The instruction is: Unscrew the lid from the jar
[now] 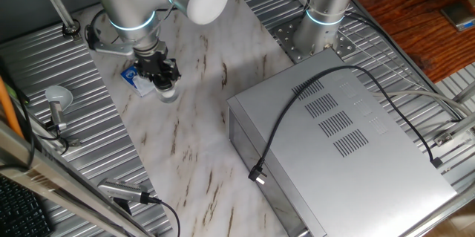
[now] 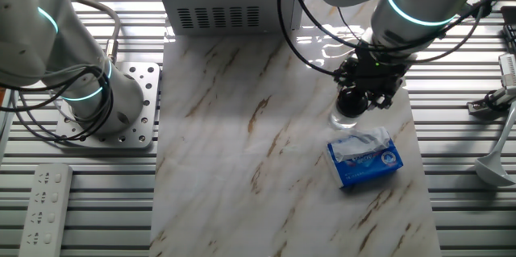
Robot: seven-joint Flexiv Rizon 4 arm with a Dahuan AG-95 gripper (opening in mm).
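On veined marble, a clear cylindrical jar [image 2: 345, 118].

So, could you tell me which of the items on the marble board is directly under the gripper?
The small clear jar with the black lid: the gripper sits right over it, while the blue-and-white packet lies flat beside it, untouched.

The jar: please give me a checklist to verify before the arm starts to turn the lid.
1. Gripper directly over the lid: ok.
2. Fingers closed on the lid: cannot tell, the gripper body hides them.
3. Jar upright on the marble tabletop: ok.
4. Blue-and-white packet apart from the jar: not ok, it lies almost against it in both views.
5. Jar held against spinning: not ok, nothing visible holds it.
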